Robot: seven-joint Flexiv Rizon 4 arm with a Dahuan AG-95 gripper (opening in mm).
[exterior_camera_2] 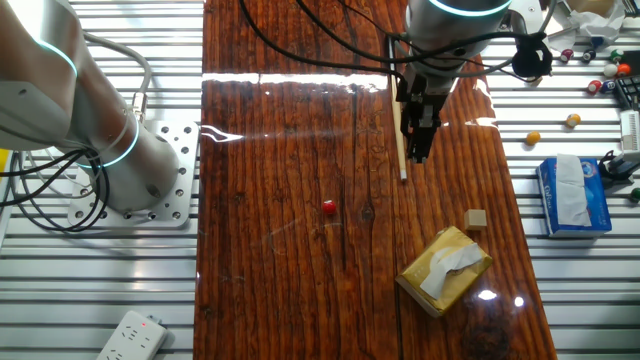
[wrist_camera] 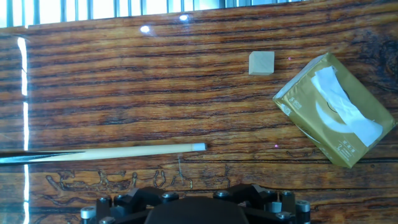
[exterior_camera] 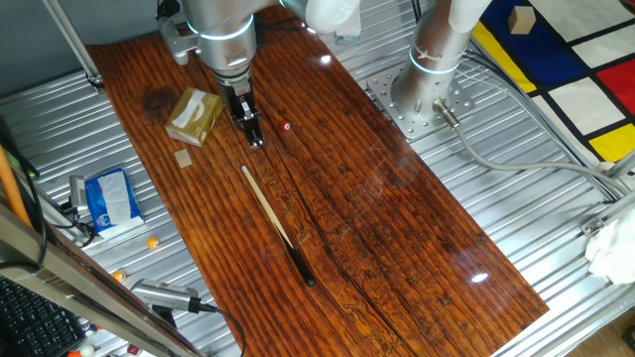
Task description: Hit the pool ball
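The pool ball (exterior_camera: 287, 126) is a tiny red ball lying on the wooden table top (exterior_camera: 397, 228); it also shows in the other fixed view (exterior_camera_2: 329, 207). A pale cue stick (exterior_camera: 273, 220) with a dark butt lies flat on the wood (exterior_camera_2: 399, 120) (wrist_camera: 124, 153). My gripper (exterior_camera: 255, 140) hangs well above the table by the stick's pale tip, left of the ball and apart from it (exterior_camera_2: 420, 152). Its fingers are spread open and hold nothing. The hand view shows only the gripper's dark body at the bottom edge, and the ball is out of that view.
A tan tissue box (exterior_camera: 194, 116) (exterior_camera_2: 445, 270) (wrist_camera: 336, 109) and a small wooden block (exterior_camera: 184, 159) (exterior_camera_2: 476, 219) (wrist_camera: 261, 63) lie beside the gripper. The arm's base (exterior_camera: 422, 94) stands off the wood. A blue tissue pack (exterior_camera: 111, 198) and several coloured balls (exterior_camera_2: 573, 120) lie on the metal surround.
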